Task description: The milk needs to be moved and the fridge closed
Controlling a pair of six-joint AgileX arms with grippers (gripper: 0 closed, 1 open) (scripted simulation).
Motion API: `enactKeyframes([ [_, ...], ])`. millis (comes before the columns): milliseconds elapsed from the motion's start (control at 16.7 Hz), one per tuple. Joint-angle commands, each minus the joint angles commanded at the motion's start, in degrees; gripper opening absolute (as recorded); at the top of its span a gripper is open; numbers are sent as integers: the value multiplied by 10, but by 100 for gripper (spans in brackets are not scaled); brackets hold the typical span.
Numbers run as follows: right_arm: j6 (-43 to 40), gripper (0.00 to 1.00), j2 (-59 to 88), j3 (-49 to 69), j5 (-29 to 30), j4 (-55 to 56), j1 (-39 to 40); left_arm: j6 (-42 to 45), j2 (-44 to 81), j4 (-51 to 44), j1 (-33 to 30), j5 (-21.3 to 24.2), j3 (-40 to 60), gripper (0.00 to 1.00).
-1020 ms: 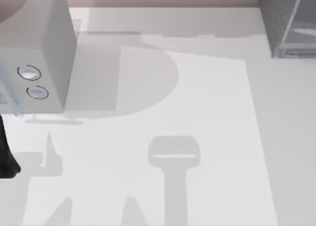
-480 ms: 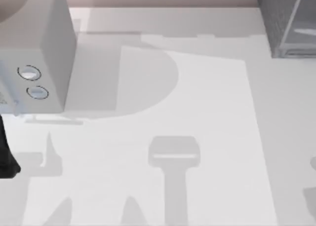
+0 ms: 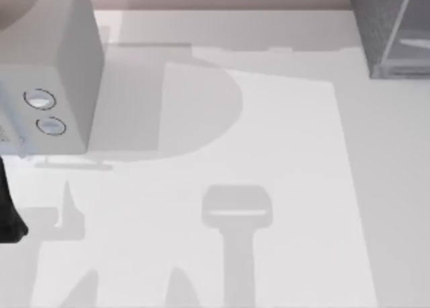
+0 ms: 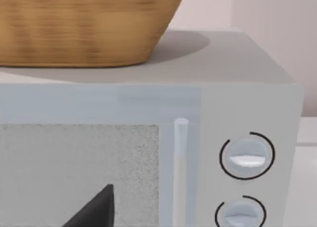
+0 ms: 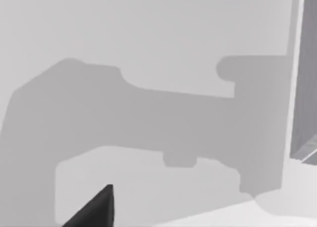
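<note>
The large dark grey speckled fridge [image 3: 390, 25] stands at the top view's upper right. A dark left gripper [image 4: 94, 209] faces the pale grey two-dial box [image 3: 47, 86]; whether its fingers are apart I cannot tell. First find the milk carton, I think.

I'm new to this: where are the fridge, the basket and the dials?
fridge [image 3: 376, 25], top view, speckled side wall.
basket [image 4: 84, 28], left wrist view, woven side.
dials [image 4: 246, 156], left wrist view, upper knob's face.

light: bright, even | shadows: soft grey shapes on table [image 3: 282, 153] | glare: mild
</note>
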Motion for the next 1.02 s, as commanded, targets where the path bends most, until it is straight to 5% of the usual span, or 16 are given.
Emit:
enactKeyframes([
  [420, -217, 100, 224, 55, -106, 38, -205, 0, 0, 0, 0, 0, 0, 100],
  [1020, -189, 100, 237, 54, -103, 76, -179, 0, 0, 0, 0, 0, 0, 100],
])
